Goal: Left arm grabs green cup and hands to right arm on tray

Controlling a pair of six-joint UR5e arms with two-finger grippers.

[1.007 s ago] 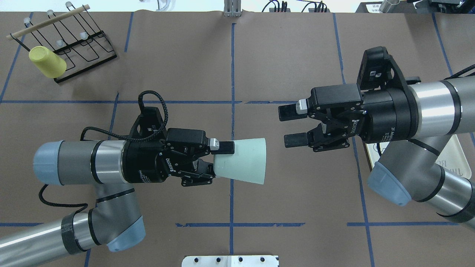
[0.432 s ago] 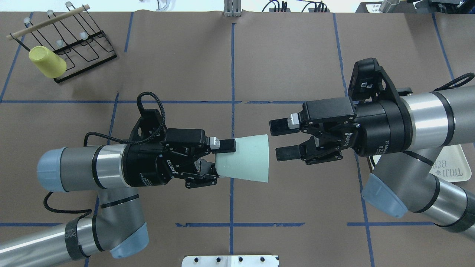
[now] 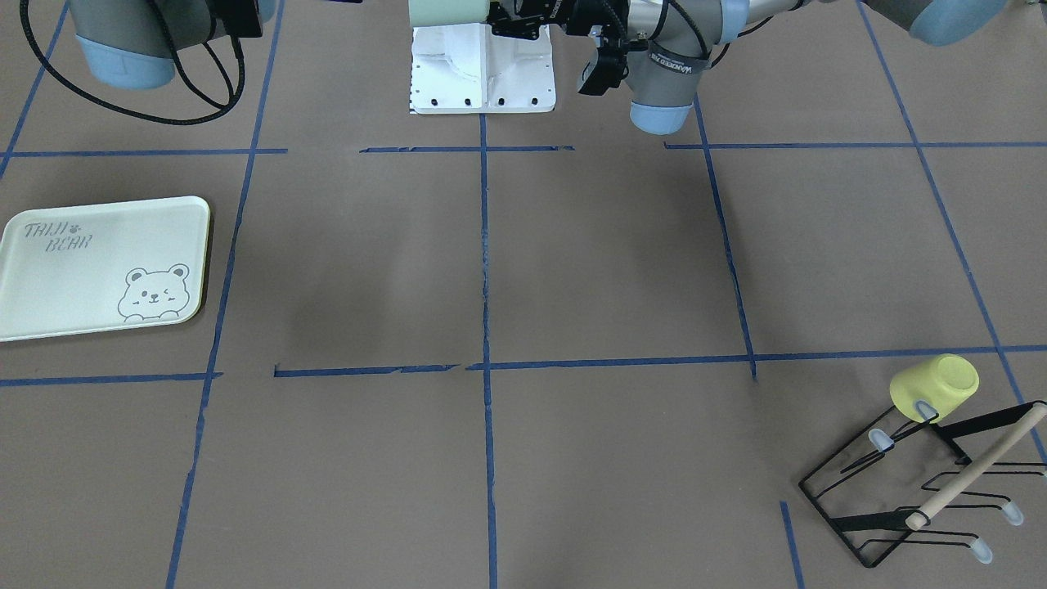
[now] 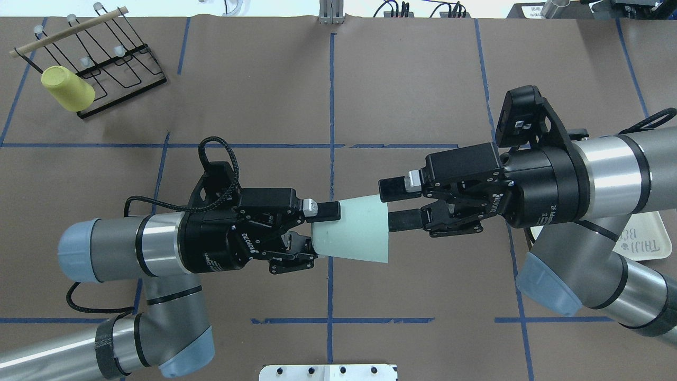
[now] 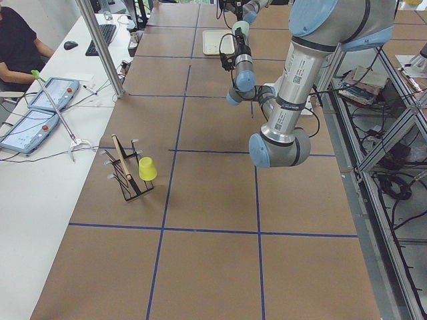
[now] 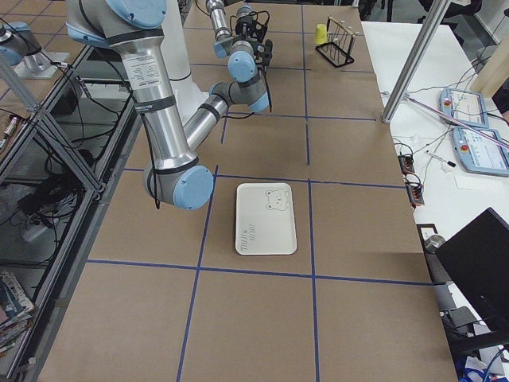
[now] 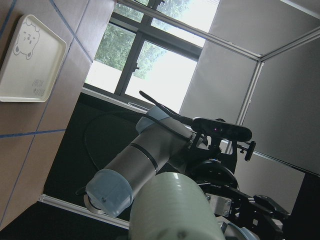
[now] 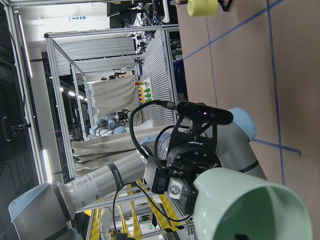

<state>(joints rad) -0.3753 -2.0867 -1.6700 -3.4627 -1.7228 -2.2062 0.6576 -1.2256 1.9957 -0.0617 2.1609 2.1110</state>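
L gripper (image 4: 320, 233) clamps narrow base of green cup (image 4: 354, 230), held sideways in air w/ mouth facing R gripper (image 4: 391, 205). R gripper's fingers spread apart at rim: one just outside, other at mouth. Cup well apart from tray (image 4: 653, 233).

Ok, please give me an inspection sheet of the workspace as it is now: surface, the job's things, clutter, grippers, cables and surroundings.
Surface: table covered in brown paper, with blue tape lines.
Job's things: green cup held on its side in the air, mouth toward the right arm; tray flat on the table, nothing on it.
Clutter: yellow cup upside down on a black wire rack.
Grippers: left gripper shut on the cup's base; right gripper open, fingers at the cup's rim.
Cables: black cable looped over the left wrist.
Surroundings: person seated at a side desk.
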